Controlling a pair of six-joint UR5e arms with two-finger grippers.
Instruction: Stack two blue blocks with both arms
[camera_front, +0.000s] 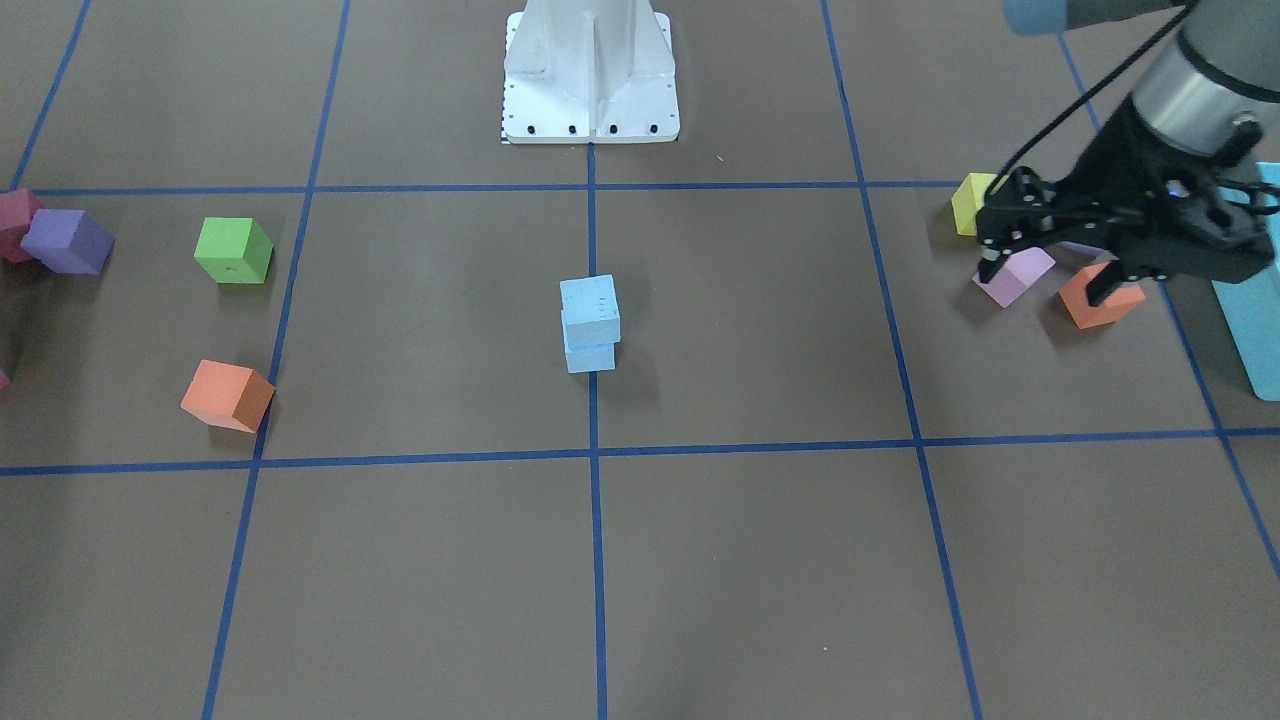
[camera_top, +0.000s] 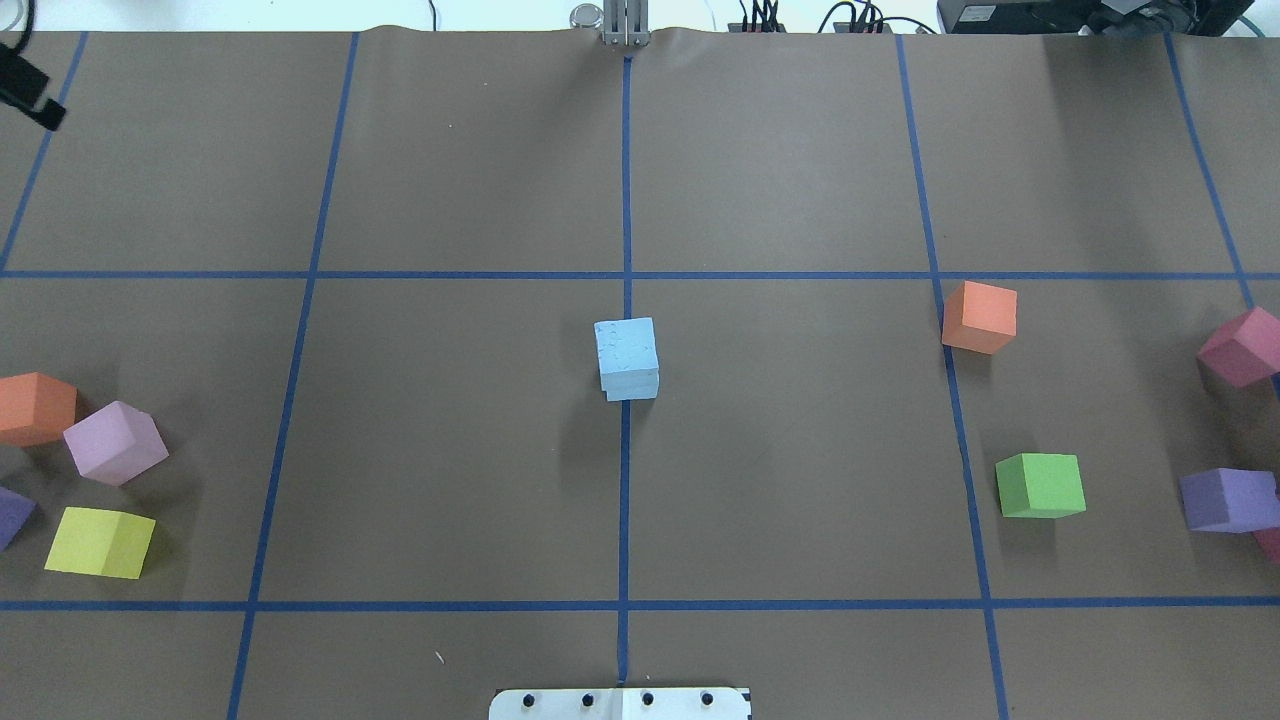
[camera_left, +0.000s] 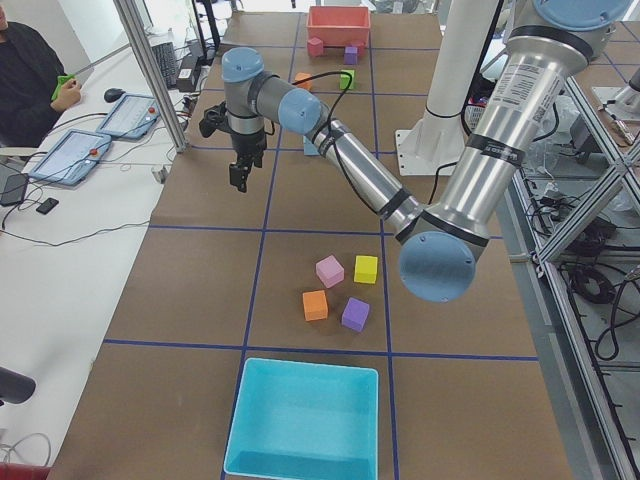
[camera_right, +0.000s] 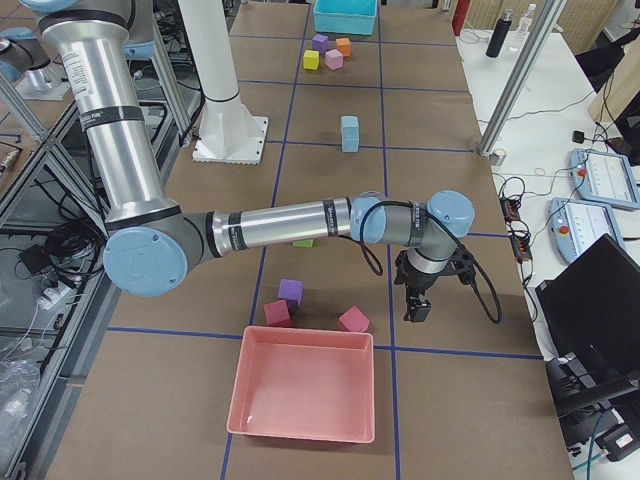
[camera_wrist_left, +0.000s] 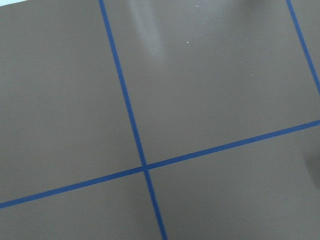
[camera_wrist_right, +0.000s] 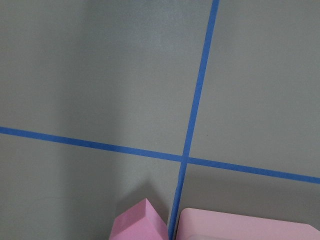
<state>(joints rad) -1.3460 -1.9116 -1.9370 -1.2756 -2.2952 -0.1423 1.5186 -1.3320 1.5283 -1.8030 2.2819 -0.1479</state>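
Observation:
The two sky-blue blocks stand stacked at the table's centre, the top one slightly twisted on the bottom one. The stack also shows in the overhead view and the right side view. No gripper touches it. My left gripper is open and empty, held high over the table's far left part; it also shows in the left side view. My right gripper shows only in the right side view, near the pink tray, and it is open.
Left cluster: orange, pink, yellow and purple cubes, with a turquoise box beyond. Right side: orange, green, purple and magenta cubes, and a pink tray.

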